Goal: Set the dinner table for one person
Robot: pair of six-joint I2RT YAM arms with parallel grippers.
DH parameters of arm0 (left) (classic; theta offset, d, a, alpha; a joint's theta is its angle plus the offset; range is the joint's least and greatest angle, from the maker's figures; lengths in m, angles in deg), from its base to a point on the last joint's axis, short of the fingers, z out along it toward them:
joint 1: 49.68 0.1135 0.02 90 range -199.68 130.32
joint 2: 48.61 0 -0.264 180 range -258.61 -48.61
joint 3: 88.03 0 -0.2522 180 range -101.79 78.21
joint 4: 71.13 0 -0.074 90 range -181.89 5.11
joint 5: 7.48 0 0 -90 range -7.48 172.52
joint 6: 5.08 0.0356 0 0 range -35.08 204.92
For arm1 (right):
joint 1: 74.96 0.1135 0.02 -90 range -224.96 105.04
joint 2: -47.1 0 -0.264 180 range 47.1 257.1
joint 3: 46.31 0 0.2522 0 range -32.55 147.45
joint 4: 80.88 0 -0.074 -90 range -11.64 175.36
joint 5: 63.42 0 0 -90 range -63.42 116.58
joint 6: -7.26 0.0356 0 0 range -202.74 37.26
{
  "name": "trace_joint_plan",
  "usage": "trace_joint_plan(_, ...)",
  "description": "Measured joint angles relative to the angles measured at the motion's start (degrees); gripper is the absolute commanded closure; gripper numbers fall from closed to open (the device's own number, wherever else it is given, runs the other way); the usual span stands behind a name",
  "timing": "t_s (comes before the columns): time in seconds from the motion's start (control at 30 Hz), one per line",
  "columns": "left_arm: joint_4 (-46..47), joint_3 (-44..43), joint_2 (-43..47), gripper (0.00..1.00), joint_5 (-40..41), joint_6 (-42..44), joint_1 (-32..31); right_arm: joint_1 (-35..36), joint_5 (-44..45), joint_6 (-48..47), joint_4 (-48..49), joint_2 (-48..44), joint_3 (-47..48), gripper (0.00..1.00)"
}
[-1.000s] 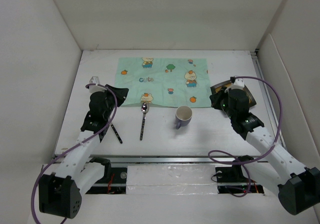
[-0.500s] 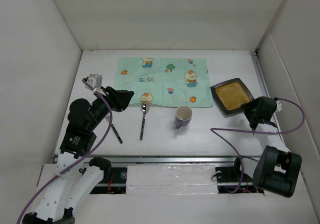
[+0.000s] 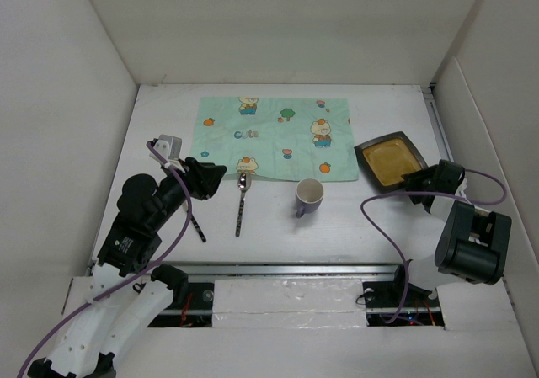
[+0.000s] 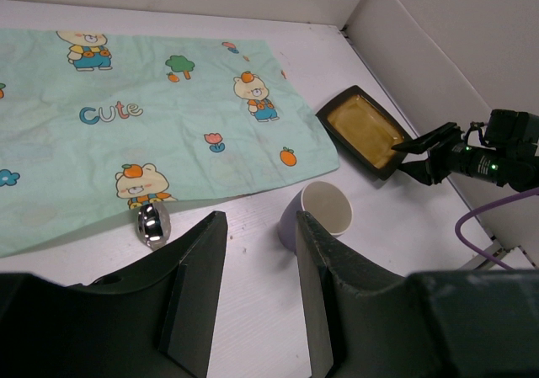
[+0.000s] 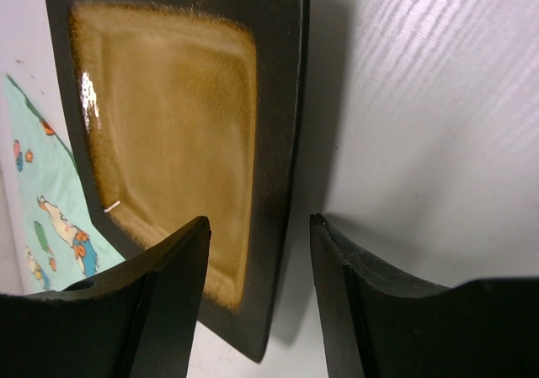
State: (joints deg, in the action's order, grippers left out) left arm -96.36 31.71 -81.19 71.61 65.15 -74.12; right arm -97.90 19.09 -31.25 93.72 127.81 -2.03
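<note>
Right gripper (image 5: 259, 226) stands partly open and empty, its jaws straddling one rim of the square plate (image 5: 168, 142). The plate lies on the desk (image 3: 168, 121), just right of the placemat (image 3: 274, 138). Left gripper (image 4: 257, 222) is likewise parted and holds nothing, hovering just left of the spoon (image 4: 152, 223). Wide, rigid and fixed, the desk needs no grasp; the glazed plate looks heavy, slippery and breakable, best pinched across its rim.

The white dinner table (image 3: 354, 231) carries a mint bear-print placemat (image 3: 274, 138) at the far side, a dark square plate (image 3: 392, 161) right of it, and nearer, a cup (image 3: 309, 197), spoon (image 3: 241, 205) and thin dark utensil (image 3: 195, 225).
</note>
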Motion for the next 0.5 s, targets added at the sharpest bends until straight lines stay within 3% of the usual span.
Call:
trace_joint_plan(0.1, -0.2, 0.0, 0.1, 0.65, 0.9, 0.2, 0.0, -0.5, -1.6, 1.7, 2.6, 3.5, 0.3, 0.61)
trace_joint_plan(0.23, -0.8, 0.0, 0.1, 0.65, 1.8, 0.3, 0.0, -1.6, -3.1, 4.1, 4.5, 4.3, 0.1, 0.66)
trace_joint_plan(0.37, -1.0, 0.0, 0.1, 0.65, 2.4, 0.4, 0.0, -3.3, -5.6, 7.0, 8.7, 5.6, -1.6, 1.00)
trace_joint_plan(0.5, -1.2, 0.0, 0.3, 0.65, 3.6, 0.4, 0.0, -5.2, -10.3, 10.5, 17.0, 5.7, -3.1, 1.00)
